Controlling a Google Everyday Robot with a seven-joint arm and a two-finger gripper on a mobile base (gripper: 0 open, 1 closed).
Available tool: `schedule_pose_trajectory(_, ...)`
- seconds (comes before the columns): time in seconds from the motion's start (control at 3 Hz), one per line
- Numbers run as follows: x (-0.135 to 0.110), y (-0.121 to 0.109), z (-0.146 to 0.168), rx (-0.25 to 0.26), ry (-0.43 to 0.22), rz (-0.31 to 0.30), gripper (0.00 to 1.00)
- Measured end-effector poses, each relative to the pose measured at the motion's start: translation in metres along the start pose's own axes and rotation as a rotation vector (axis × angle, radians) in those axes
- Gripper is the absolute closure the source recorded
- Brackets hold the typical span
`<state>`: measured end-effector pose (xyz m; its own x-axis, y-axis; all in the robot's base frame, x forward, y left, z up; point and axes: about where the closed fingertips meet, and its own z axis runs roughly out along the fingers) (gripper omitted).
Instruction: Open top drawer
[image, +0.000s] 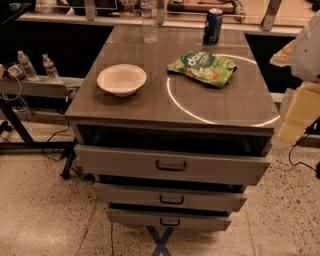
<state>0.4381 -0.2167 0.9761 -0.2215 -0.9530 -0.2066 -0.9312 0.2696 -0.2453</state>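
Note:
The top drawer is the widest grey front under the counter, with a small dark pull handle at its centre. It stands a little way out from the cabinet, with a dark gap above its front edge. Two narrower grey drawers sit below it, each also slightly out. My gripper is in view. A white rounded body at the right edge is part of my arm, well away from the drawers.
On the grey countertop are a white bowl, a green snack bag, a blue can and a water bottle. A low shelf with bottles and floor cables stand left. My yellowish gripper fingers are at right. Blue tape marks the floor.

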Motion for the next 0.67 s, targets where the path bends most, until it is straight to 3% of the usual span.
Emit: schedule_pose_trajectory(0.67,0.009,0.008,0.014,-0.004,-0.028,0.003,0.0)
